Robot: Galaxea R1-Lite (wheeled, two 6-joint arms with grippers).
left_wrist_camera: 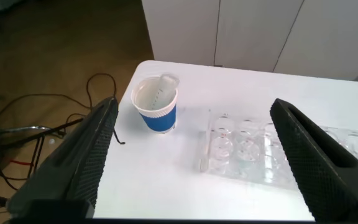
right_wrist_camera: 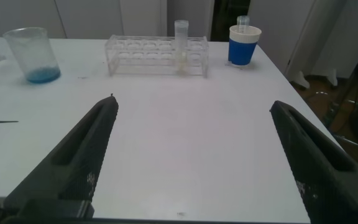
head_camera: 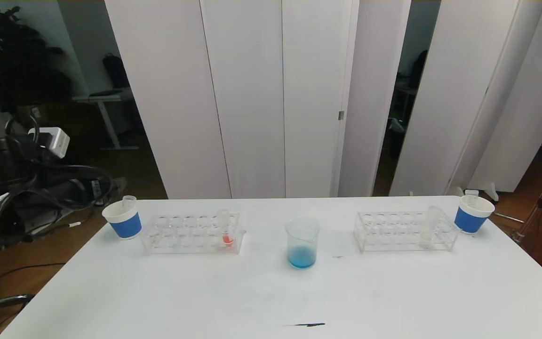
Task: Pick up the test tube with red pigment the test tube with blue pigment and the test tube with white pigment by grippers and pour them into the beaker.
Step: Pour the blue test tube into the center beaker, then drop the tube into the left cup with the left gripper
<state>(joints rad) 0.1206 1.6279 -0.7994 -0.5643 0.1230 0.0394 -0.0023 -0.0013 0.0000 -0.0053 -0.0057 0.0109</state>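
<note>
The beaker point(head_camera: 302, 245) stands mid-table with blue liquid at its bottom; it also shows in the right wrist view point(right_wrist_camera: 35, 55). A tube with red liquid point(head_camera: 226, 230) stands in the left rack point(head_camera: 191, 234). The test tube with white pigment point(head_camera: 428, 228) stands in the right rack point(head_camera: 405, 230), also seen in the right wrist view point(right_wrist_camera: 181, 46). No tube holding blue liquid shows. My left gripper point(left_wrist_camera: 191, 158) is open and empty above the table near the left rack's end point(left_wrist_camera: 247, 149). My right gripper point(right_wrist_camera: 191, 155) is open and empty, low over the table in front of the right rack point(right_wrist_camera: 157, 55).
A blue-and-white paper cup point(head_camera: 123, 219) holding an empty tube point(left_wrist_camera: 160, 93) stands left of the left rack. Another such cup point(head_camera: 473, 214) with a tube stands right of the right rack, near the table's right edge. Dark marks lie on the tabletop point(head_camera: 306, 324).
</note>
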